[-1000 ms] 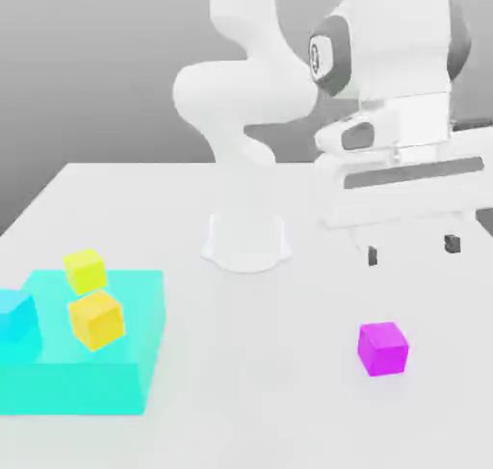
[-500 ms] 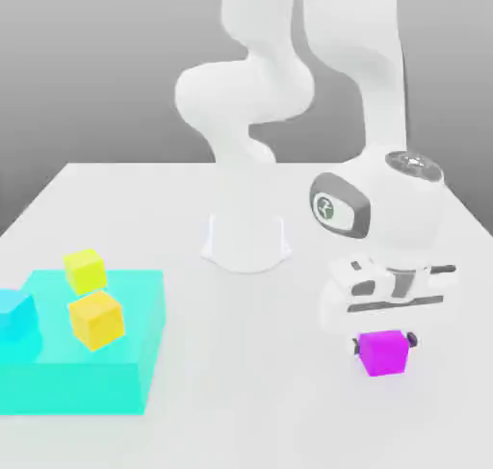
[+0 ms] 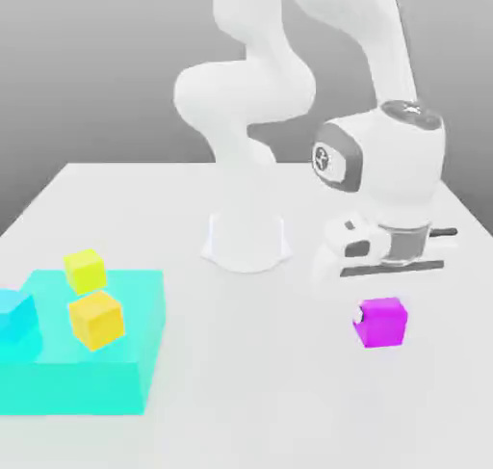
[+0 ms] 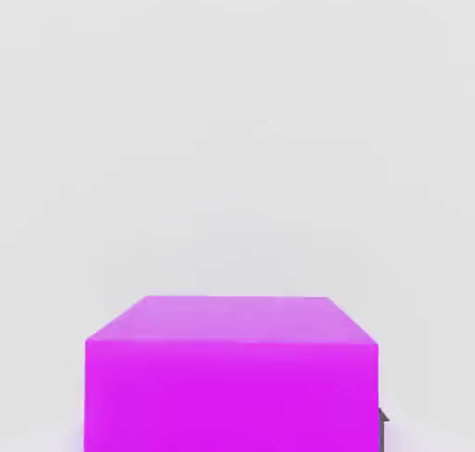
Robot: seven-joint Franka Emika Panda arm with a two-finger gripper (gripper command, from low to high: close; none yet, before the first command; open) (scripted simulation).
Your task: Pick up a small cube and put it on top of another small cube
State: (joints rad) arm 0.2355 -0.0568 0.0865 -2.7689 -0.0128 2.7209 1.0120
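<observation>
Open tabletop (image 3: 250,380) around purple cube (image 3: 382,323)

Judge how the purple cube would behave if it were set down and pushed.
The purple cube looks stiff: its edges stay straight and its faces flat between the jaws. With flat sides and no rounded edges, it would probably slide rather than roll. Being about as wide as it is tall, it seems unlikely to tip under a low push.

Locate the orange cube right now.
The orange cube is at the exterior view's left, on the turquoise block, between the yellow cube and the block's near edge.
</observation>
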